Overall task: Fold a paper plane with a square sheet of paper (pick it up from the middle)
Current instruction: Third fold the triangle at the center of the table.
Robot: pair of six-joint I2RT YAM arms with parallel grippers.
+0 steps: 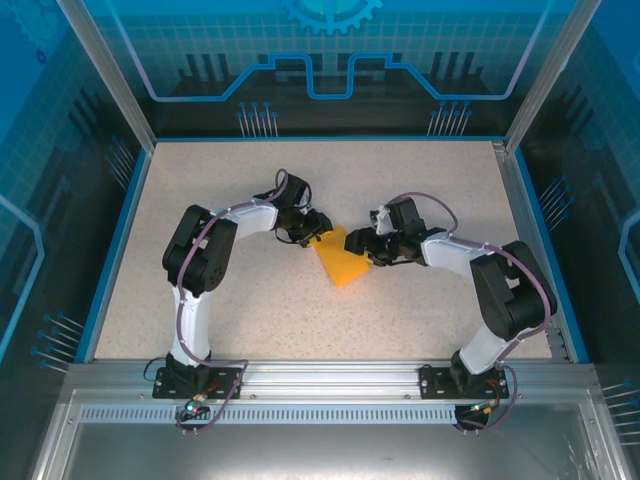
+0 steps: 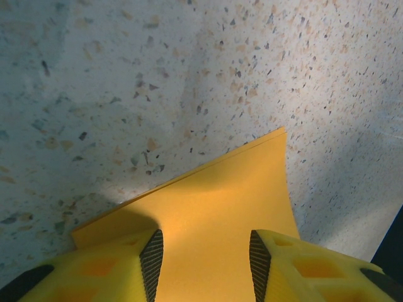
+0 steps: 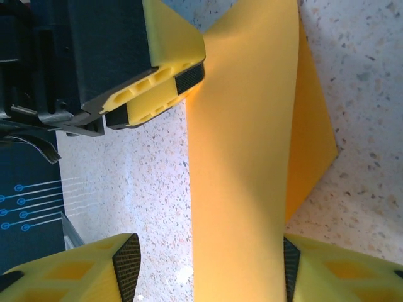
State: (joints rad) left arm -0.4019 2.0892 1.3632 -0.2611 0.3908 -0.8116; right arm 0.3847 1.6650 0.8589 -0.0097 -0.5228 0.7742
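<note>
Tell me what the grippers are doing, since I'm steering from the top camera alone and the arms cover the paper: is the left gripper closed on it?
Observer: No. In the left wrist view the left gripper has its jaws apart, with the paper spread across the gap between them.
Operator: And the right one?
Observer: The right gripper is open as well, and a band of the paper runs up between its fingers.
Operator: Is the paper a single layer?
Observer: No. The right wrist view shows a second layer jutting out beside that band, ending in a corner on the table.
</note>
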